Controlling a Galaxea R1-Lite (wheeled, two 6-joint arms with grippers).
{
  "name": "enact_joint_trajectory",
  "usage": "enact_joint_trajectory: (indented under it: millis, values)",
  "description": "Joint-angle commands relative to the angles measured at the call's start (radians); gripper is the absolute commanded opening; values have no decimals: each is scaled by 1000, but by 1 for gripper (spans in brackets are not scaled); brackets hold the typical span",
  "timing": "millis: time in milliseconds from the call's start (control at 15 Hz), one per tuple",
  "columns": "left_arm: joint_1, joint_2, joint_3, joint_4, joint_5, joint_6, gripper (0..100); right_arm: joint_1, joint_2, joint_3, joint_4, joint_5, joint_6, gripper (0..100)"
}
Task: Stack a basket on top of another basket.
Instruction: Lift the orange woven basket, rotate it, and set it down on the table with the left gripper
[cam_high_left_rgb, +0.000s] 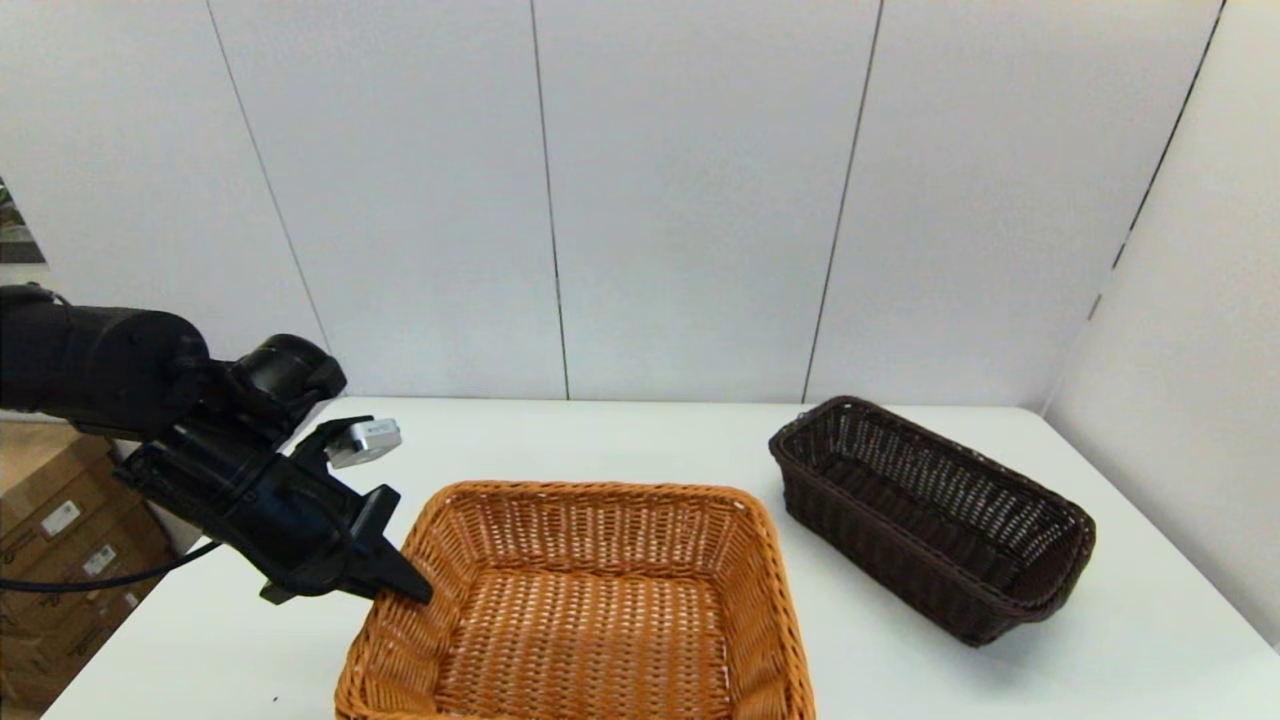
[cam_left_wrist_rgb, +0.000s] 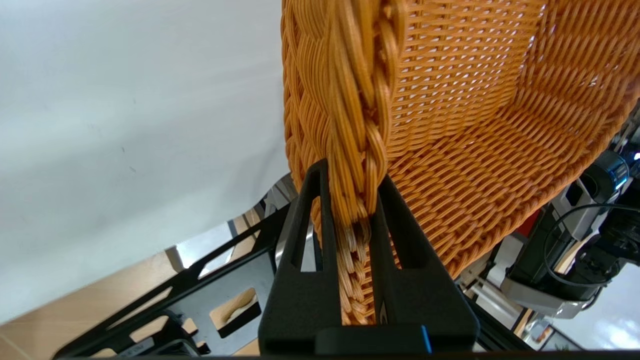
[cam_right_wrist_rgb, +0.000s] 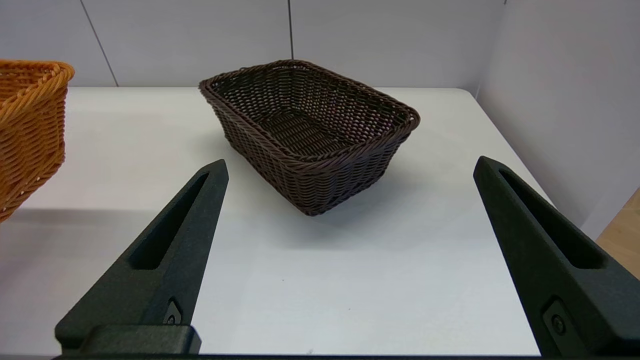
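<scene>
From my remote station I see a white table (cam_high_left_rgb: 620, 440) with a matte top, set against a pale grey panelled wall (cam_high_left_rgb: 690, 200) divided by thin dark vertical seams. A second plain wall (cam_high_left_rgb: 1190, 400) closes in the robot's right side, meeting the table's edge. Beyond the table's left edge, stacked cardboard boxes (cam_high_left_rgb: 60, 530) with white labels. Wooden floor (cam_right_wrist_rgb: 625, 230) shows past the right edge. Lighting even, soft shadows.
</scene>
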Motion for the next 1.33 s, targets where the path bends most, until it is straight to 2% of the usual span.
enact_joint_trajectory:
  millis: [67, 933, 1333]
  values:
    - [0, 65, -49, 9, -3, 3, 0, 0, 1, 1, 0, 0, 0, 100]
    - [-3, 200, -124, -51, 6, -6, 0, 0, 1, 1, 0, 0, 0, 100]
    - [-3, 237, -128, -127, 7, -38, 0, 0, 1, 1, 0, 0, 0, 100]
